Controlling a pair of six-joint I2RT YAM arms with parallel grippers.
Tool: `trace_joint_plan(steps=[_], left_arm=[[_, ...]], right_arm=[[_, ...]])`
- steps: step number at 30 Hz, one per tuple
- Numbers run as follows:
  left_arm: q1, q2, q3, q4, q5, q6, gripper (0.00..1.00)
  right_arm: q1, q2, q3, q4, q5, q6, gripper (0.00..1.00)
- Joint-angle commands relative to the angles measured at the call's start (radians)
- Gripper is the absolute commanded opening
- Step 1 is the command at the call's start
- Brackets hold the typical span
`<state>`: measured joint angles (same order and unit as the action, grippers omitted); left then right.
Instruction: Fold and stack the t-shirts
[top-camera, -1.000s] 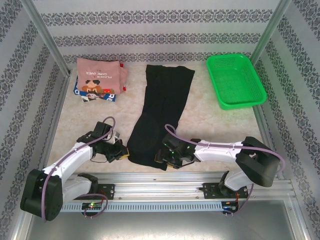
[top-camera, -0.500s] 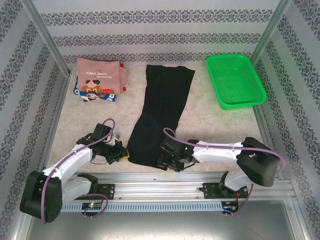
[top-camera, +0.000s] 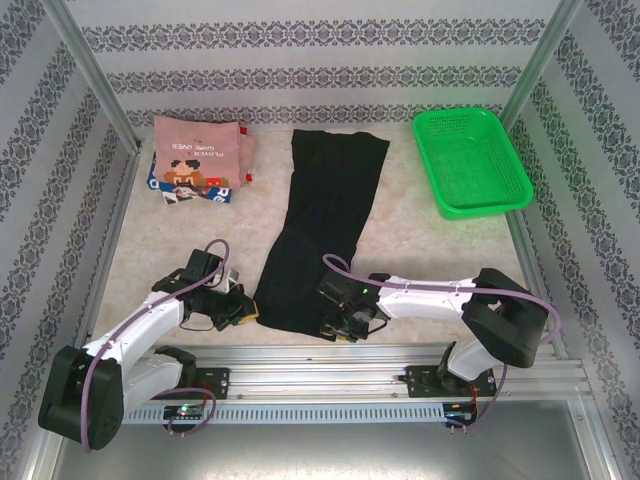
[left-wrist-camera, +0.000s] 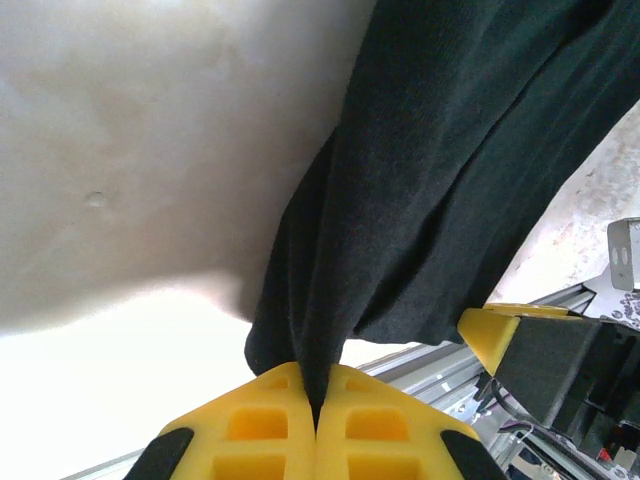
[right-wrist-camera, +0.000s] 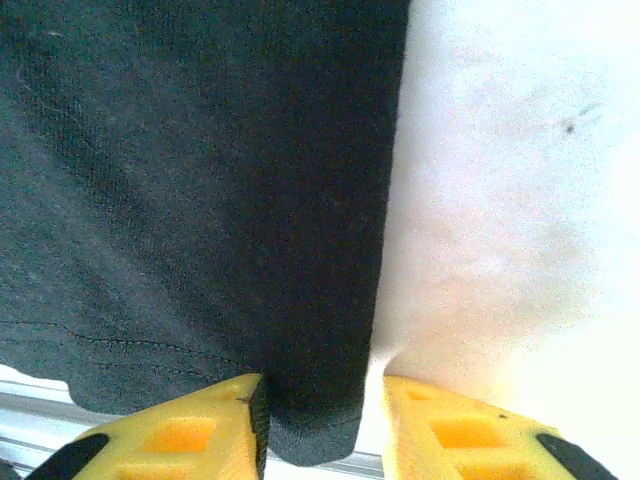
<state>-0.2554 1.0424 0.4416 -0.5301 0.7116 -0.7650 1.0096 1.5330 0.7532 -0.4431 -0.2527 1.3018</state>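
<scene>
Black shirt (top-camera: 325, 220) lies lengthwise from 12 to 6 o'clock. The left gripper (left-wrist-camera: 316, 405) stays pinched on its near corner at 7 o'clock. The right gripper (right-wrist-camera: 325, 400), jaws narrower than before yet still apart, straddles the hem corner at 5 o'clock.

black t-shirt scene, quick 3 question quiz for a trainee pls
1. True or false: the left end effector is shut on a bunched corner of the black t-shirt.
2. How do the right end effector's jaws stand? A: apart, straddling the black t-shirt's edge. B: pinched tight on the cloth. C: raised well clear of the cloth.
3. Short answer: what lies on top of the blue-and-white t-shirt at the far left?

Key: 1 true. 2 A. 3 the pink t-shirt with the pixel-art figure.
</scene>
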Motion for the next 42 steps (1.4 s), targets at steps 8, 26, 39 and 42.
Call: trace_joint_plan(steps=[8, 26, 39, 42], left_arm=[[-0.046, -0.033, -0.015, 0.005, 0.046, -0.029, 0.01], [-0.22, -0.243, -0.029, -0.074, 0.009, -0.247, 0.0], [-0.369, -0.298, 0.118, -0.164, -0.137, -0.402, 0.0], [-0.368, -0.196, 0.193, -0.106, -0.141, -0.391, 0.0]], right_arm=[[-0.053, -0.034, 0.024, 0.011, 0.028, -0.061, 0.0], [-0.067, -0.573, -0.183, -0.317, 0.061, 0.04, 0.0], [-0.135, -0.765, -0.021, -0.613, 0.078, -0.017, 0.0], [-0.227, -0.694, 0.041, -0.623, 0.039, -0.13, 0.0]])
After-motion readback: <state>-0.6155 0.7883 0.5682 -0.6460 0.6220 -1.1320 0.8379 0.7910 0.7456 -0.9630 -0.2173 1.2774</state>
